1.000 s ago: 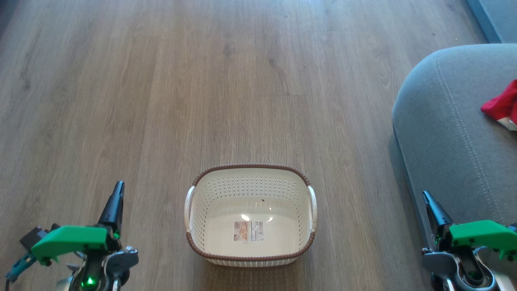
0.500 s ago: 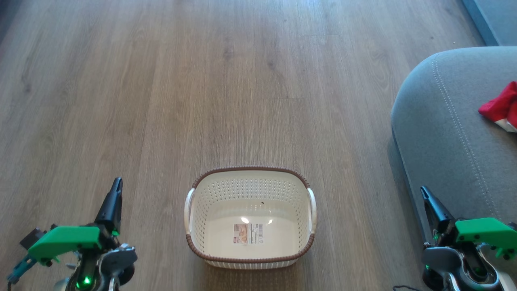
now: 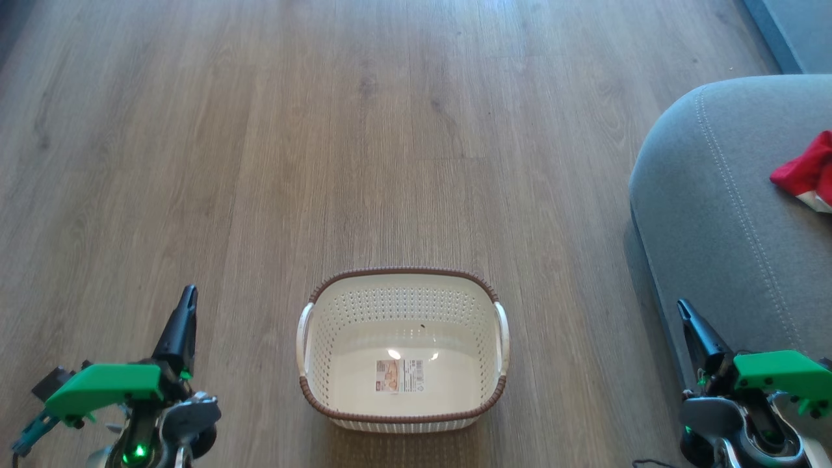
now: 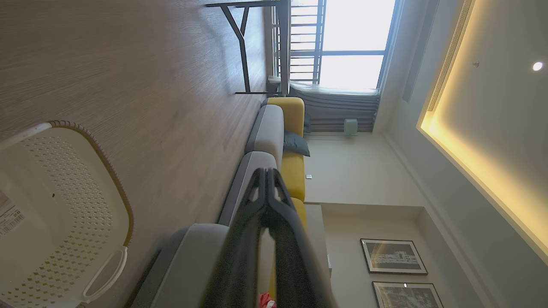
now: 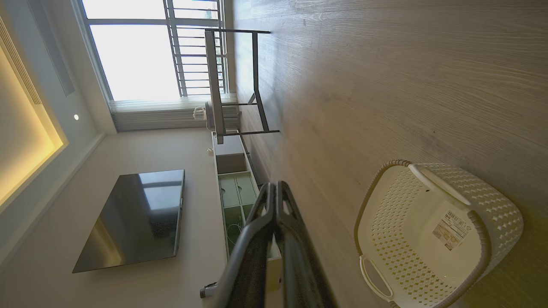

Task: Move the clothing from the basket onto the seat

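The cream perforated basket [image 3: 403, 348] with a brown rim stands on the wood floor low in the middle of the head view, nothing in it but its bottom label. It shows again as basket [image 4: 55, 214] and basket [image 5: 432, 237]. The red and white clothing [image 3: 809, 172] lies on the grey seat [image 3: 721, 221] at the right edge. A scrap of the clothing [image 4: 266, 300] peeks out at the bottom of the left wrist view. My left gripper [image 3: 188, 294] is shut and empty at the lower left. My right gripper [image 3: 681, 305] is shut and empty beside the seat's front edge.
Wood floor [image 3: 325, 130] stretches ahead of the basket. A grey and yellow sofa [image 4: 278, 137] runs along a wall. A dark-framed table [image 5: 231, 81] stands by the window, with a television [image 5: 137, 218] and low cabinet [image 5: 233, 188] on the opposite wall.
The head camera shifted slightly a second ago. Since half a second ago nothing has moved, and both grippers stay shut.
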Robot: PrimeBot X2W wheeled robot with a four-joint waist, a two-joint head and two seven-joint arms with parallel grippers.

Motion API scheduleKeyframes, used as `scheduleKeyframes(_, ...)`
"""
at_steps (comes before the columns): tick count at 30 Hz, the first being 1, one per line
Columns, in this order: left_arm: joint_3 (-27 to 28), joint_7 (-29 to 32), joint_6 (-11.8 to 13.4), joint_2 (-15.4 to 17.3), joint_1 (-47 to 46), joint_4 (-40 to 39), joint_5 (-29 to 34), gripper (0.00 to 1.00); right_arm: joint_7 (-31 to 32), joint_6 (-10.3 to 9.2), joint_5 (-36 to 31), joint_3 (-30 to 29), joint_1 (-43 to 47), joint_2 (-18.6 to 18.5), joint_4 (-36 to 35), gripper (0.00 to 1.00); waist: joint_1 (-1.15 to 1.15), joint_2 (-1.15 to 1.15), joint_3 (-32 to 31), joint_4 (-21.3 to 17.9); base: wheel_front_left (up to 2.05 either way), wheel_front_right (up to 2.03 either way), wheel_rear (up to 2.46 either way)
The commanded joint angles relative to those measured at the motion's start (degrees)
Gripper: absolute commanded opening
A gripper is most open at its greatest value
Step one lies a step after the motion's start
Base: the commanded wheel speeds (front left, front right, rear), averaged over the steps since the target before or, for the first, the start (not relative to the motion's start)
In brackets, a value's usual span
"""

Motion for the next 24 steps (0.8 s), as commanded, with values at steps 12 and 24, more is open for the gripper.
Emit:
scheduleKeyframes(12,2.1,0.2,-0.4,0.2,-2.6,-2.0,-0.3,0.00,0.5,0.40,-0.2,0.7,-2.8,0.1,-1.8,0.00,0.00,0.00,0.0,0.0,0.00,0.00,0.00)
scheduleKeyframes(24,2.1,0.2,-0.4,0.2,-2.6,-2.0,-0.3,0.00,0.7,0.40,-0.4,0.5,-2.8,0.2,-1.8,0.00,0.00,0.00,0.0,0.0,0.00,0.00,0.00)
